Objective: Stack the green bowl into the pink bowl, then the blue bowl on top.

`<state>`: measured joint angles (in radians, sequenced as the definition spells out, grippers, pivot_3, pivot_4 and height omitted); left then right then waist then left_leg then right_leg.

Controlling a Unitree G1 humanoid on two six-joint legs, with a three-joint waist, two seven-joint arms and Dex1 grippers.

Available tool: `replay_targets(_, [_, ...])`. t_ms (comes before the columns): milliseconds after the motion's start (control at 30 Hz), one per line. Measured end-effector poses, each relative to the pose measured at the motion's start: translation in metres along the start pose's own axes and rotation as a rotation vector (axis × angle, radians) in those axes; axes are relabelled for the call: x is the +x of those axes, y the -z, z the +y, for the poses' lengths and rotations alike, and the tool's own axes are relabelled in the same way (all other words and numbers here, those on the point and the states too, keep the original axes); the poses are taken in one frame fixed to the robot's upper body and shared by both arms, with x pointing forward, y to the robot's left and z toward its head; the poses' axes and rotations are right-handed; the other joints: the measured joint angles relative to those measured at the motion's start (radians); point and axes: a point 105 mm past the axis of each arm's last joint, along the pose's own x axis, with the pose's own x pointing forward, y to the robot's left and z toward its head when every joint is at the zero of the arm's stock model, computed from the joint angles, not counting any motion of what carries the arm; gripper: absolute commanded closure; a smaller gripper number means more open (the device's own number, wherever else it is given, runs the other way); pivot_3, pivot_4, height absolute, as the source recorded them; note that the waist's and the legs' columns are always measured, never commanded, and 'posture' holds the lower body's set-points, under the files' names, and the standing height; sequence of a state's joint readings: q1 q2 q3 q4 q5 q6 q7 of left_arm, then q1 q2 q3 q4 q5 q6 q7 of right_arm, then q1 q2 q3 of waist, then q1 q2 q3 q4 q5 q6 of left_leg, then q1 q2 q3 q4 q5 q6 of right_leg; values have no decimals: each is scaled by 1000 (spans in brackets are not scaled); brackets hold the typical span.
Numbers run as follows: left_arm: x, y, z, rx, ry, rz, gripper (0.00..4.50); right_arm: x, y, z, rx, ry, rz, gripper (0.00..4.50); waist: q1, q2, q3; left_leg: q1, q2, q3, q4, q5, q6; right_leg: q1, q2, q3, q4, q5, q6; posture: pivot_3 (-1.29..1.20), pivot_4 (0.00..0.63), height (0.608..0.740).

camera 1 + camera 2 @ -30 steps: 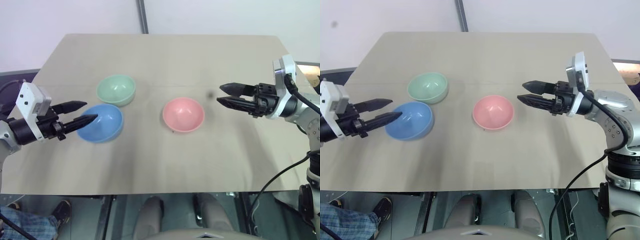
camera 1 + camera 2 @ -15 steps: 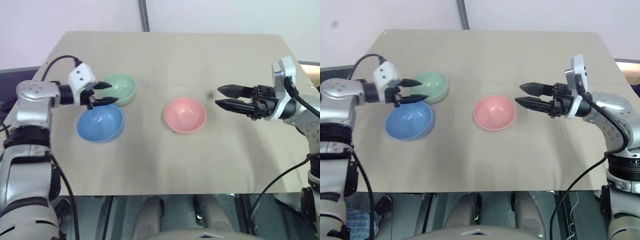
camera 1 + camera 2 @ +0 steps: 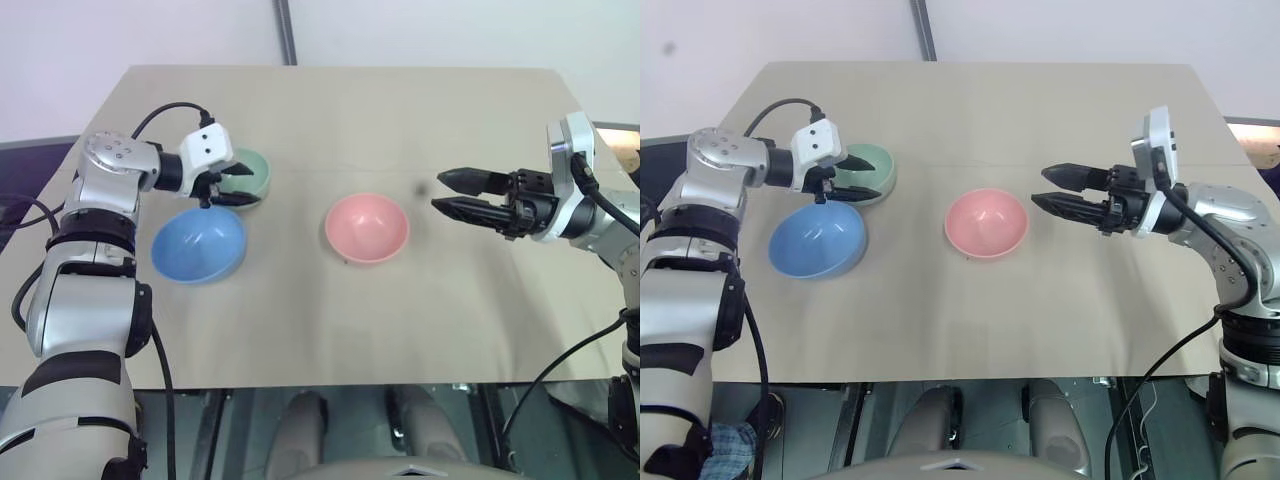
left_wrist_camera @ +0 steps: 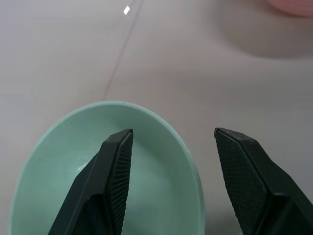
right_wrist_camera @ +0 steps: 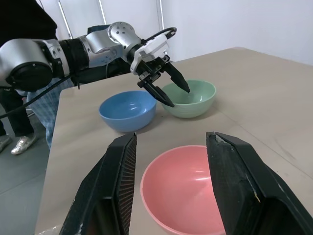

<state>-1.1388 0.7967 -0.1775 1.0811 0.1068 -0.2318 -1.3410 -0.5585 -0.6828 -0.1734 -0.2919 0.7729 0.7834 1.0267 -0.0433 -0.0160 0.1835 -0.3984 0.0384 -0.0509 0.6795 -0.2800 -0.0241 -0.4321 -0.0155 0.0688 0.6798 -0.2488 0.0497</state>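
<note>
Left eye view: tan table [image 3: 330, 320] with three bowls, all upright, none stacked.
Green bowl [image 3: 252, 170]: far left of table, just behind blue bowl [image 3: 198, 245], rims near or touching, cannot tell.
Pink bowl [image 3: 367, 228]: mid-table, well apart from the other two.
Left gripper [image 3: 236, 192]: fingers spread, nothing held, over near rim of green bowl.
Right gripper [image 3: 447, 193]: fingers spread, empty, level, pointing at pink bowl from the right, apart from it.
Left wrist view: green bowl's rim sits between the two fingers [image 4: 115, 166], one over the bowl's inside, the other outside; contact unclear.
Right wrist view: pink bowl [image 5: 183, 188] beyond open fingers; blue and green bowls side by side behind it; person's legs [image 5: 12, 115] off the table edge.
</note>
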Motion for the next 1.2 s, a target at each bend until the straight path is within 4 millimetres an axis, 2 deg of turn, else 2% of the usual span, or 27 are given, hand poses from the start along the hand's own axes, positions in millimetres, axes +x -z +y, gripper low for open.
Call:
replay_targets(267, [8, 25, 1, -36, -44, 153, 1666, 0, -1, -1, 2, 10, -4, 1993, 2, 0, 0, -1, 0, 0, 1, 0, 0, 0, 0, 0, 0, 0, 0, 0, 150, 740])
replay_targets(467, [13, 31, 0, -38, -55, 194, 1666, 2, -3, -2, -6, 16, -7, 1993, 2, 0, 0, -1, 0, -1, 1, 0, 0, 0, 0, 0, 0, 0, 0, 0, 150, 740])
replay_targets(567, [15, 32, 0, -49, -54, 196, 2509, 3, -2, -2, -6, 15, -6, 1959, 2, 0, 0, -1, 0, -1, 1, 0, 0, 0, 0, 0, 0, 0, 0, 0, 150, 740])
replay_targets(667, [16, 32, -1, -51, -51, 196, 3970, 3, -2, -2, -5, 15, -5, 1959, 2, 0, 0, -1, 0, -1, 1, 0, 0, 0, 0, 0, 0, 0, 0, 0, 150, 740])
replay_targets(733, [16, 30, 0, -49, -54, 195, 4393, 3, -2, -2, -5, 15, -5, 1959, 2, 0, 0, -1, 0, -1, 1, 0, 0, 0, 0, 0, 0, 0, 0, 0, 150, 740])
replay_targets(1033, [14, 28, -3, -3, -4, 206, 4393, 4, 0, 0, -2, 4, -1, 1959, 1, 0, 0, -1, 0, -1, 2, 0, 0, 0, 0, 0, 1, 0, 0, 0, 150, 740])
replay_targets(1133, [14, 19, -8, 37, 66, 170, 4393, 4, 0, 0, -1, 2, -2, 1959, 2, 0, 0, -1, 0, -1, 2, 0, 0, 0, 0, 0, 1, 0, 0, 0, 150, 740])
replay_targets(1200, [13, 3, -11, 105, 124, 129, 4393, 4, 0, 1, -1, -5, -3, 1959, 5, 0, 0, -2, 0, -1, 3, 0, 0, 0, 0, -1, 1, 0, 0, 0, 150, 740])
